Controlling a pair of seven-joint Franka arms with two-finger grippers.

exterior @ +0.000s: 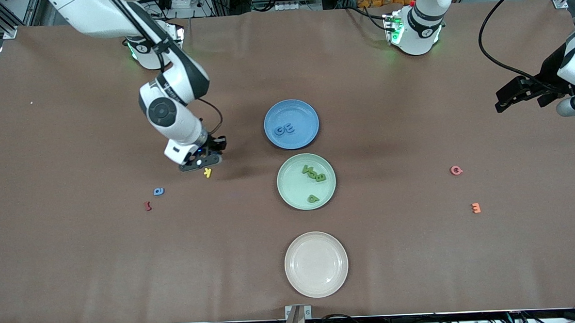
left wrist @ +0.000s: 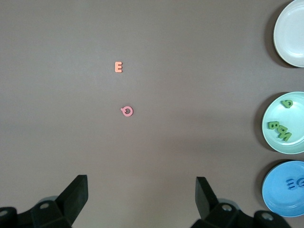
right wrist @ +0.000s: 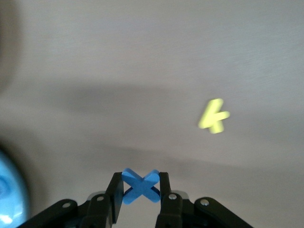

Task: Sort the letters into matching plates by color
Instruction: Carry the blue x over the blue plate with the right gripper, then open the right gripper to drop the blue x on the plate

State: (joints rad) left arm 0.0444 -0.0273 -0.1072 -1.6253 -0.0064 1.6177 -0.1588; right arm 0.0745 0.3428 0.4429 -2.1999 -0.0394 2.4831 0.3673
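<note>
My right gripper is shut on a blue X-shaped letter, low over the table beside the yellow letter. A blue letter and a dark red letter lie nearer the front camera, toward the right arm's end. The blue plate holds two blue letters. Four green letters lie in the mint green plate. The cream plate is bare. My left gripper waits open at its end of the table, high above the pink letter and the orange letter.
The three plates stand in a row down the middle of the brown table, the blue one farthest from the front camera and the cream one nearest. The arm bases stand along the table's edge farthest from that camera.
</note>
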